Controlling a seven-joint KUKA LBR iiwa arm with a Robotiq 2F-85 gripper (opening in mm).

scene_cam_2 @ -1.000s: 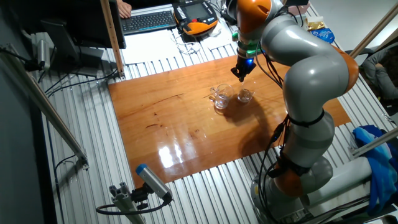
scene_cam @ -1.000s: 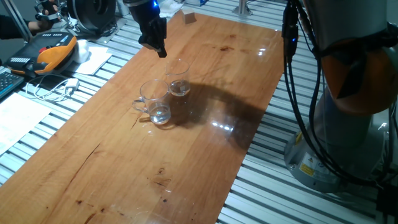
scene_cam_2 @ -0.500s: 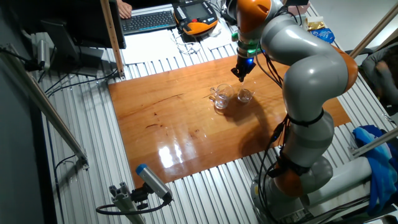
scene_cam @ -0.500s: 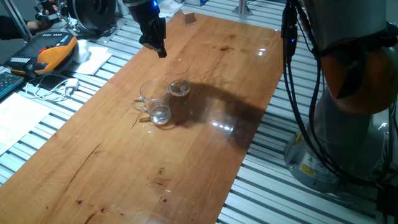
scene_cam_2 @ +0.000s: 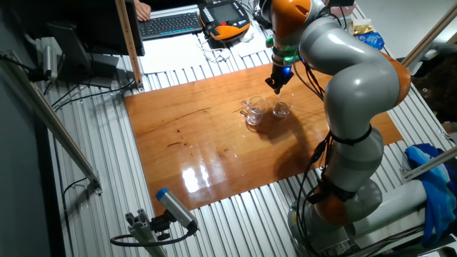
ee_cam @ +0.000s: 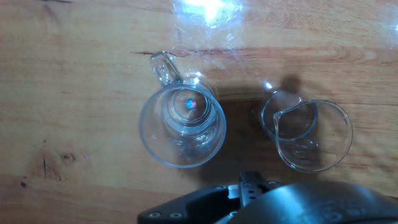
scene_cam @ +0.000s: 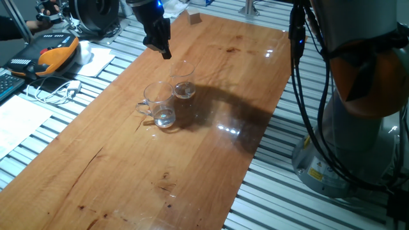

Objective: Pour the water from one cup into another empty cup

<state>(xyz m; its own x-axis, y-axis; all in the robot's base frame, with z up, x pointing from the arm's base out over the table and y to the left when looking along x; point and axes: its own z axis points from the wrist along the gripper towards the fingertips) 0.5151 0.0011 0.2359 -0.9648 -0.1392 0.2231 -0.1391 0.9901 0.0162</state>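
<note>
water (ee_cam: 186, 127), only a shallow pool, sits in the handled glass mug (scene_cam: 159, 105) just beside the handle-less tumbler (scene_cam: 183, 81) on the wooden table (scene_cam: 211, 153); rigid, slick and breakable, probably light, it seems best taken at its looped handle (ee_cam: 164, 66), the gripper (scene_cam: 165, 53) hovering above, finger spacing unclear.

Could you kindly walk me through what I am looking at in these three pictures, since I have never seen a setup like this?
The large grey and orange machine is a robot arm standing at a wooden table. Two pictures come from fixed cameras on different sides of the table; the third looks straight down from a camera on the arm's hand. At the arm's tip is a two-finger gripper, raised above the table and holding nothing; whether it is open I cannot tell. Below it stand two clear glasses, side by side: a mug with a handle and a smaller tumbler without one. A keyboard and cables lie beyond the table.
</note>
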